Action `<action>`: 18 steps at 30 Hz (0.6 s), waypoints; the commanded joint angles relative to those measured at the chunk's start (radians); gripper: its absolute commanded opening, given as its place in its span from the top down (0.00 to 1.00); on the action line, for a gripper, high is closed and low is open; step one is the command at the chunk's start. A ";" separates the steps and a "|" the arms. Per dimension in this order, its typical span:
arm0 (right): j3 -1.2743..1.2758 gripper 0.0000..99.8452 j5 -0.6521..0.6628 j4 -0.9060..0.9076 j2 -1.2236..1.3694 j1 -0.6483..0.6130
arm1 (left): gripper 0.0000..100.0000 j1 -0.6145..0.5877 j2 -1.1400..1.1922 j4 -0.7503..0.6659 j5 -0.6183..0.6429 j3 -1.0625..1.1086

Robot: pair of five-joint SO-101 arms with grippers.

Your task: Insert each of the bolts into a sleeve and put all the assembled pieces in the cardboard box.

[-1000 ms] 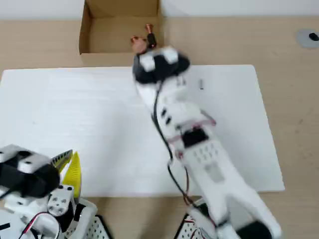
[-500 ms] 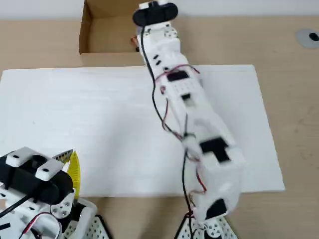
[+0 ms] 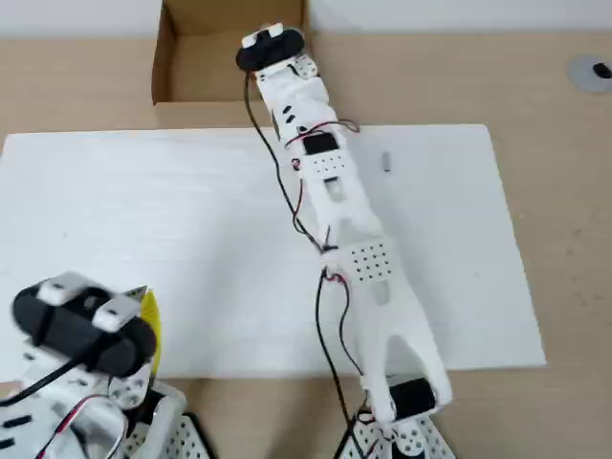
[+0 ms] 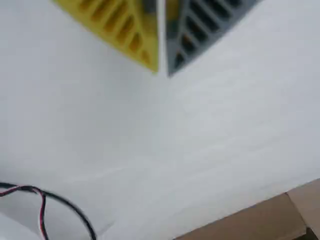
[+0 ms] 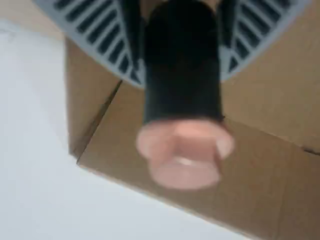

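Note:
A black sleeve with a copper-coloured bolt head [image 5: 182,155] sticking out of its end hangs over the cardboard box [image 5: 280,170], and my right gripper [image 5: 182,55] is shut on it. From above, the right arm stretches across the white mat, and its wrist [image 3: 273,48] covers the right part of the cardboard box [image 3: 163,57], hiding the held piece. My left gripper [image 4: 162,67] hangs low over the mat at the near left corner [image 3: 148,311], its yellow and grey fingers pressed together with nothing between them.
The white mat [image 3: 143,220] covers most of the wooden table. A small dark piece [image 3: 386,162] lies on the mat to the right of the right arm. A grey round object [image 3: 593,72] sits at the table's far right. A red-black cable [image 4: 45,205] runs close to the left gripper.
The right arm has stretched forward, carrying the sleeved bolt from the box's front wall to farther over the box. The left arm's wrist has shifted slightly at the near left corner.

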 commanded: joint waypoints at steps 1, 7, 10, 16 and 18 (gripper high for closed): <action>-0.262 0.96 0.011 0.175 0.058 -0.012 | 0.99 -0.014 0.010 -0.002 -0.029 0.029; -0.288 0.81 0.008 0.270 0.071 -0.030 | 0.99 -0.014 0.005 -0.003 -0.048 0.061; -0.289 0.81 0.008 0.287 0.056 -0.031 | 0.99 -0.014 0.005 -0.005 -0.048 0.061; -0.289 0.81 0.008 0.416 -0.042 -0.041 | 0.99 -0.014 0.004 -0.006 -0.046 0.061; -0.289 0.81 0.008 0.500 -0.105 -0.045 | 0.99 -0.014 0.004 -0.006 -0.046 0.060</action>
